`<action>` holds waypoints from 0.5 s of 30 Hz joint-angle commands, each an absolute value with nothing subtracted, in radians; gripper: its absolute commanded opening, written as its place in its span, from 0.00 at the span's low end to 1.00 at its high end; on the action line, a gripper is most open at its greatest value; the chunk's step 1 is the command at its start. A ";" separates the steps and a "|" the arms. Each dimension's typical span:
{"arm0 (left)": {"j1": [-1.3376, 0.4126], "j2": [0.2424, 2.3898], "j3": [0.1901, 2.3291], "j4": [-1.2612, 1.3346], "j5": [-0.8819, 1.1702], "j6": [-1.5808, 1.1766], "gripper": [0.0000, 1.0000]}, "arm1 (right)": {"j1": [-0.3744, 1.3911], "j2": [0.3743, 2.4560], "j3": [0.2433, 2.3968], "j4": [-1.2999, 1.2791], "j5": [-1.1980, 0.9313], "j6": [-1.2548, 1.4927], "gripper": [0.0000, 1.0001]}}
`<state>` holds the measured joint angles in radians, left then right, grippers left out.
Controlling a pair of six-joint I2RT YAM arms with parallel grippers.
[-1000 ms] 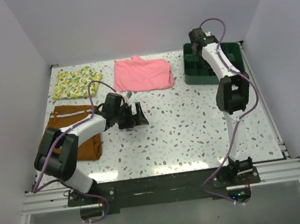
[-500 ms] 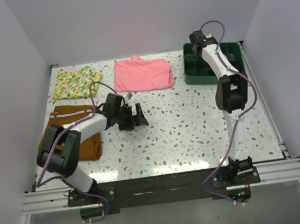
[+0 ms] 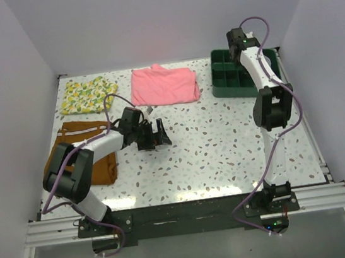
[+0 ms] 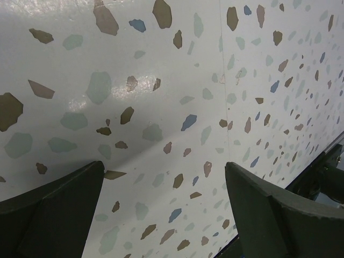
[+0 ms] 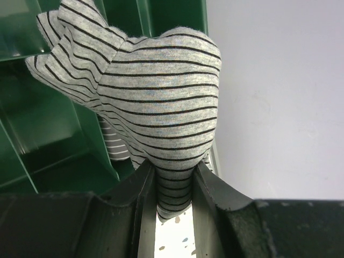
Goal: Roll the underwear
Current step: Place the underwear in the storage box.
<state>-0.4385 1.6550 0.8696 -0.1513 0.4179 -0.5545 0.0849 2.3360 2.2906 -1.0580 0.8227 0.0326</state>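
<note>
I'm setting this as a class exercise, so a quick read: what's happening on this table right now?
The right tool is clamped on the striped grey underwear, holding it bunched over the green divided tray at the far right. The left tool hangs open over the table, touching nothing. The pink garment and brown shorts lie aside.

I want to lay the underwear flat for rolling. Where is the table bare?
Widest bare patch: table centre, between the left gripper and the right arm, below the pink garment and green bin. Crowded: left side, with brown shorts and lemon-print cloth.
</note>
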 commanded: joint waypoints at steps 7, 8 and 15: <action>-0.431 1.672 0.907 -0.141 0.449 -0.523 1.00 | 0.098 2.338 2.345 -1.085 0.795 0.031 0.11; -0.431 1.672 0.907 -0.140 0.449 -0.523 1.00 | 0.101 2.339 2.344 -1.085 0.790 0.029 0.11; -0.431 1.674 0.905 -0.138 0.451 -0.523 1.00 | 0.136 2.373 2.350 -1.104 0.772 0.034 0.11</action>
